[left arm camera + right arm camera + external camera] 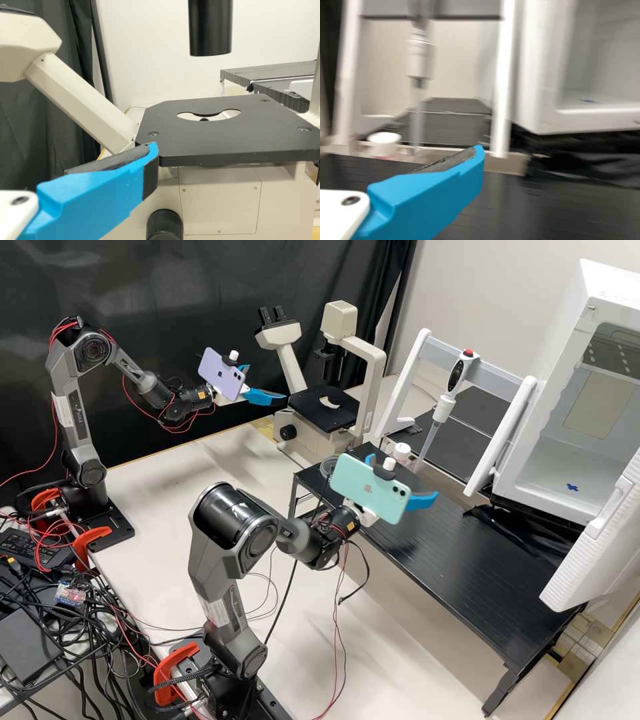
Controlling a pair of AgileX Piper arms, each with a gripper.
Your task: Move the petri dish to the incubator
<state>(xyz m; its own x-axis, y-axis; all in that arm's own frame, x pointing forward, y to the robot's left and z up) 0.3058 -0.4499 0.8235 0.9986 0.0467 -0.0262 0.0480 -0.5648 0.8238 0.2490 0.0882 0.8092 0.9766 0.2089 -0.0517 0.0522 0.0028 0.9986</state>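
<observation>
The dish [328, 467], judging by its clear rim, sits at a corner of the black table [460, 553], partly behind a phone [371, 488]. In the high view it lies at 9 o'clock from your right gripper [404, 474], which is nearer than your left gripper [267, 383]. It's round, so no long axis to match. All 4 fingers are spread. The incubator [560, 360] lies towards 3 o'clock. Your right wrist view adds the tub's [385, 146] side.

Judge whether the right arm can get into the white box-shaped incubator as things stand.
Probably yes: the incubator stands open, its ribbed white door swung aside, and nothing seems to block the right blue-fingered tool, though reach is uncertain.
</observation>
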